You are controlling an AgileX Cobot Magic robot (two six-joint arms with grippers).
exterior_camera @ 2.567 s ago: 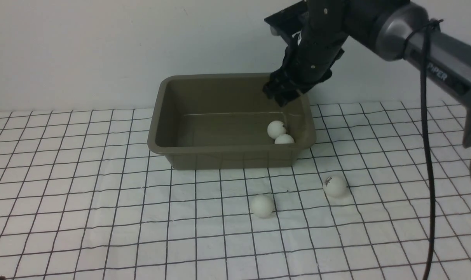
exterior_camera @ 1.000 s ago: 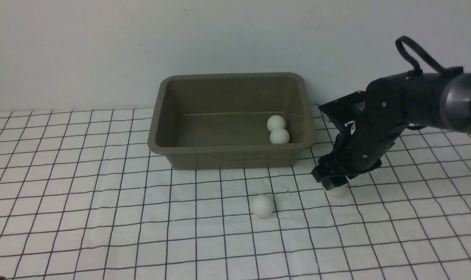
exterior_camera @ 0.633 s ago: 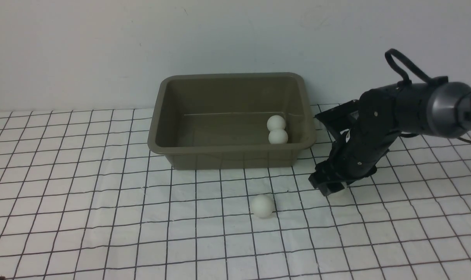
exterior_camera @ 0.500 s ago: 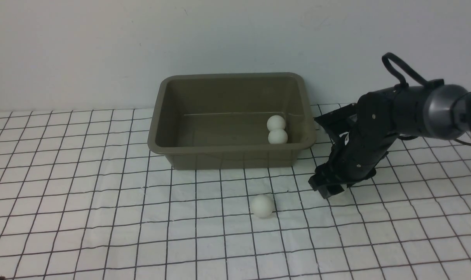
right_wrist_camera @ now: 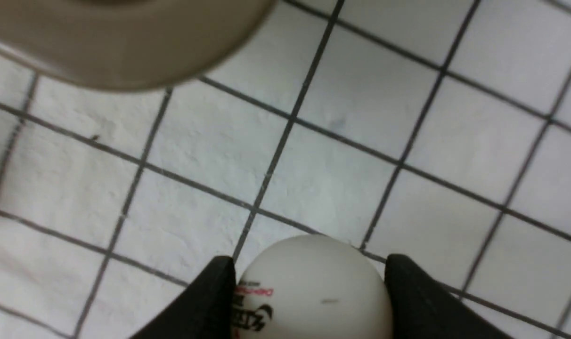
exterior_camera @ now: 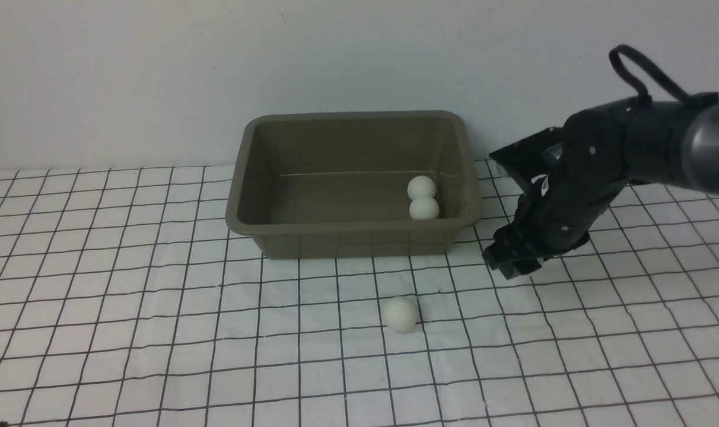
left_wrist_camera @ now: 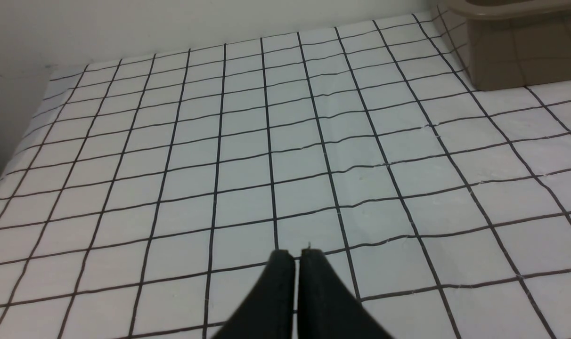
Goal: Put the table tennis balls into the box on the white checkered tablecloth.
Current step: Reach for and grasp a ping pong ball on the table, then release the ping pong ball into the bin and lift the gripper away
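Right gripper [exterior_camera: 512, 265] clasped the logo ball [right_wrist_camera: 314, 292], seemingly clear of the tablecloth [exterior_camera: 158, 332], just right of the box [exterior_camera: 347, 242] near the cloth's far edge. Two balls [exterior_camera: 422, 186] lay inside the box, and a loose ball [exterior_camera: 400, 314] lay mid-cloth. Left gripper [left_wrist_camera: 295, 258] was closed, empty.

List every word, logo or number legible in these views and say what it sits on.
On the table tennis ball gripped in the right tool: a small red line of print, too blurred to read.
On the same ball: larger dark characters beneath the red line, blurred and cut off by the picture's edge, so unreadable.
On the box and the tablecloth: no print visible.
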